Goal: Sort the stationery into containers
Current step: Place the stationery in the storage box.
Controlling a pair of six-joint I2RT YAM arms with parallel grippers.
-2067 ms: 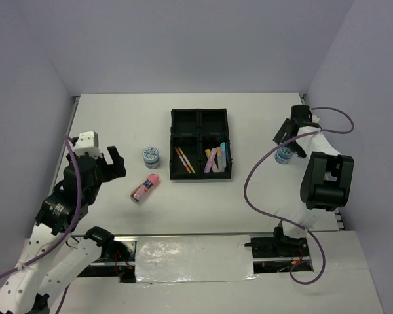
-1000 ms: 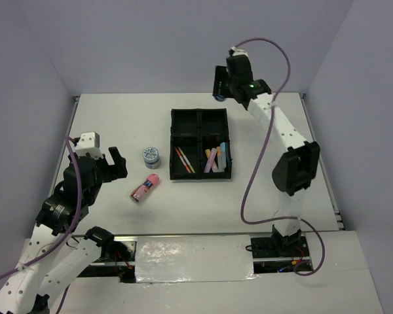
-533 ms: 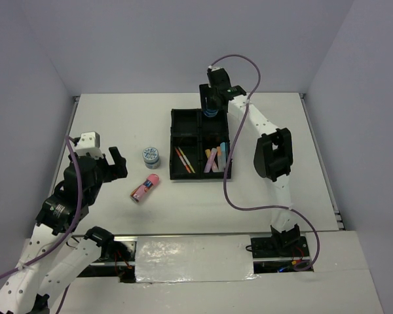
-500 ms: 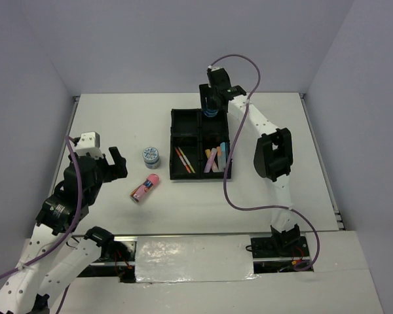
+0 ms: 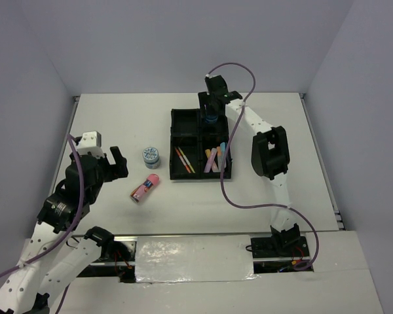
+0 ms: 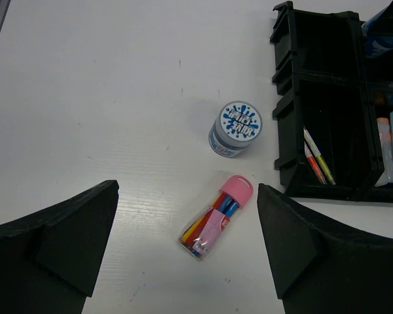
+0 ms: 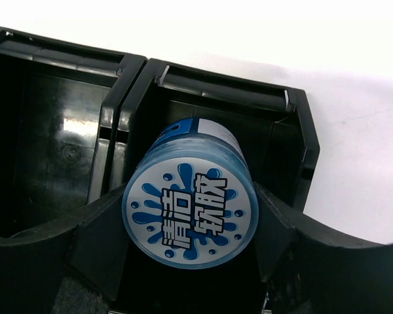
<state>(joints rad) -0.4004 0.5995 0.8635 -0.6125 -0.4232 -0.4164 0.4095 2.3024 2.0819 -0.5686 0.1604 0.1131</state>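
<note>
My right gripper (image 5: pixel 211 116) is shut on a round blue-white gel jar (image 7: pixel 190 219), holding it just over the far right compartment of the black tray (image 5: pixel 172 145). A second gel jar (image 5: pixel 150 157) stands on the table left of the tray, with the pink tube (image 5: pixel 145 188) lying just nearer than it. Thin orange pens (image 5: pixel 184 159) lie in the near left compartment and pastel markers (image 5: pixel 215 159) in the near right one. My left gripper (image 6: pixel 185 196) hangs open above the table, the pink tube (image 6: pixel 216 218) below and between its fingers, untouched.
The far left compartment (image 7: pixel 59 137) of the tray looks empty. White walls close the table at the back and both sides. My right arm's purple cable (image 5: pixel 232 190) loops over the table right of the tray.
My right arm has swung the gel jar from the table's right side round the back and down over the tray's far right compartment. The left arm has stayed still.
</note>
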